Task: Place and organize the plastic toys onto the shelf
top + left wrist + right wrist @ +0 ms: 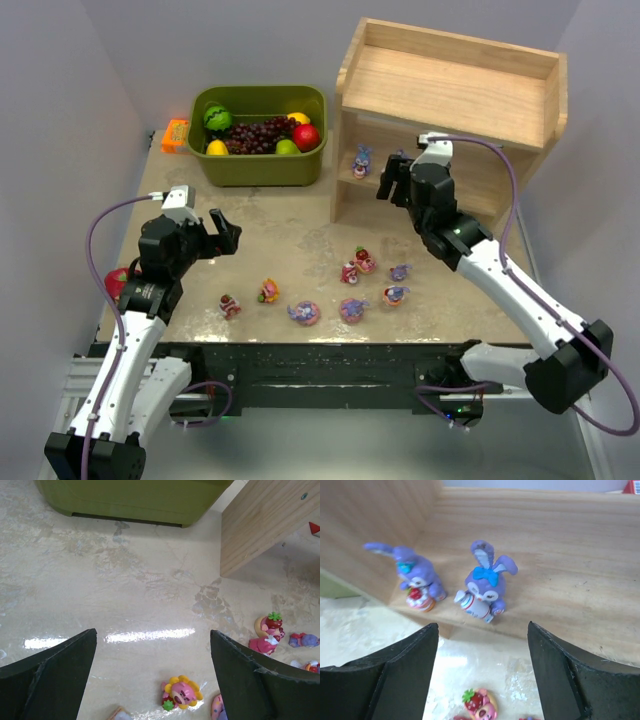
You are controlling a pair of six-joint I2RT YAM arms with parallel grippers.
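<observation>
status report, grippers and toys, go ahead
left gripper open, empty, over table. right gripper open, empty, at lower shelf. two purple bunnies standing on it, other toys loose on table. nothing blocking.

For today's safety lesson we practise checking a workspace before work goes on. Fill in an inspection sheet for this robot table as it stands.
Surface: beige mottled table, glossy.
Job's things: two purple bunnies upright on the lower tier of the shelf; about eight toys loose on the table.
Clutter: green bin of fake fruit; orange box beside it; red item at the table's left edge.
Grippers: left gripper open, empty, over the table; right gripper open, empty, facing the lower tier.
Cables: purple cable looping off each wrist.
Surroundings: pale walls; nothing else seen.
</observation>
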